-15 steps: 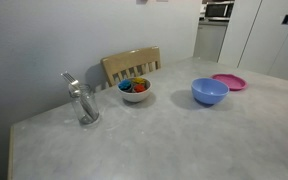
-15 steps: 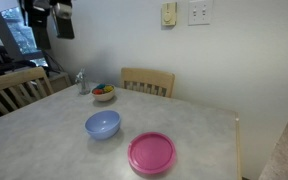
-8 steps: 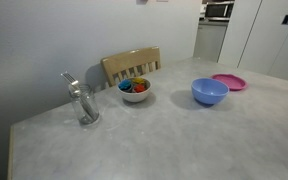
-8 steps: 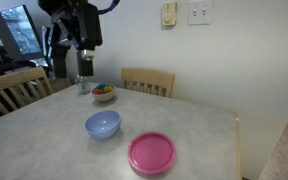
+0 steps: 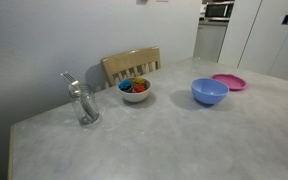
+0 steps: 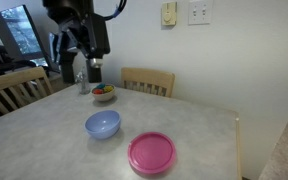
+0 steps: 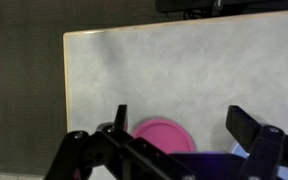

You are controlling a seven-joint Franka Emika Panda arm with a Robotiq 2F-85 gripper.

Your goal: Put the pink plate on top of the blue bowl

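Table (image 6: 199, 122) holds one pink plate (image 6: 151, 153), one blue bowl (image 6: 102, 125); gripper (image 7: 179, 115) spread wide.

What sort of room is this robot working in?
Likely a home kitchen or dining corner: a wooden chair at a table, wall switches, and what looks like a microwave behind.
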